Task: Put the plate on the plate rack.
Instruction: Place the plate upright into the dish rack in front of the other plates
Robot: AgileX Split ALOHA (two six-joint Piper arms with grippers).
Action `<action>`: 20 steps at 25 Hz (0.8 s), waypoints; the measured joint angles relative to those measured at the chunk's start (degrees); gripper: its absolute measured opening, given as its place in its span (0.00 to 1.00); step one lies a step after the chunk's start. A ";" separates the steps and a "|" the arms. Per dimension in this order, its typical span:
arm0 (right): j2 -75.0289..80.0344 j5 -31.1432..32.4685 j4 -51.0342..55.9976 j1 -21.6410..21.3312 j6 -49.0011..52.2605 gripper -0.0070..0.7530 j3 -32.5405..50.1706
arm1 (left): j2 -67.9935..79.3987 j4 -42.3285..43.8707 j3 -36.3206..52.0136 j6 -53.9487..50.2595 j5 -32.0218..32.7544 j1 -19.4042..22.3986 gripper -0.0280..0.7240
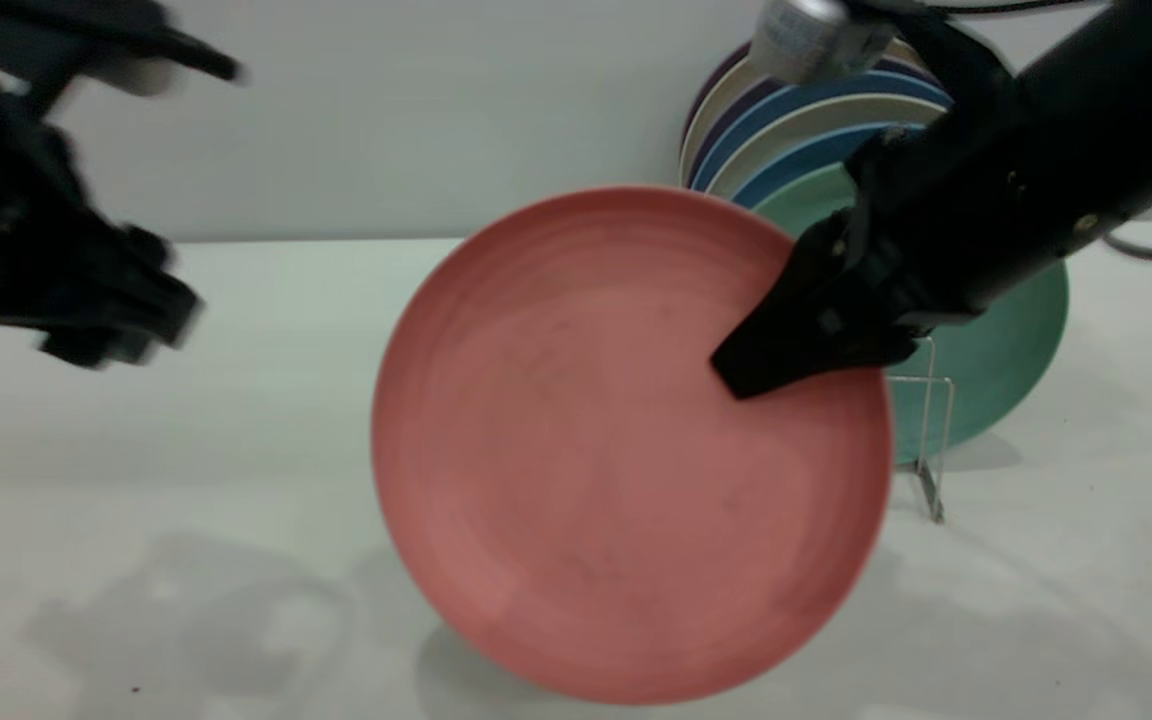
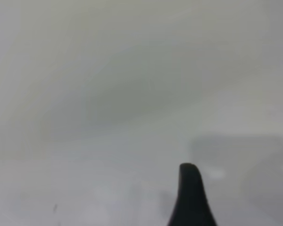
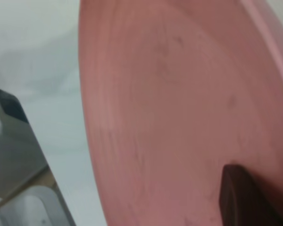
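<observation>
Gripping the salmon-pink plate (image 1: 626, 450) by its rim at about two o'clock, the right gripper (image 1: 786, 345) is clamped on it, one dark finger lying across the plate's face and the other presumably behind it, out of sight. The plate hangs tilted, nearly on edge, face toward the camera, its lower rim close to or just touching the white table (image 1: 236, 400); I cannot tell which.

What matters for the coming move is where the wire plate rack (image 1: 926, 440) sits: at three o'clock from the plate, just beside its right edge and behind it. Only a thin silver loop shows in front of the teal-green plate (image 1: 1006, 350), which stands in the rack with the blue plates (image 1: 806, 120) stacked behind it. The free slot looks to be the front one, so I judge the plate must shift rightward and slightly back, staying upright, to drop between the dividers.

The left gripper (image 1: 126, 320) hovers well apart at nine o'clock, holding nothing; whether its fingers are parted I cannot tell. The right arm is plainly nearer.
</observation>
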 joint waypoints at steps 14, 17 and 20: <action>-11.24 1.63 -34.88 0.00 29.21 0.13 0.00 | 0.00 7.45 0.00 -7.46 -6.52 12.68 0.61; -13.23 2.75 -40.21 0.06 33.32 0.13 0.00 | 0.06 8.86 0.00 -7.48 -6.69 12.68 0.61; -14.61 2.87 -45.67 1.25 36.27 0.13 0.00 | 0.61 9.31 0.00 -8.33 -6.69 12.68 0.61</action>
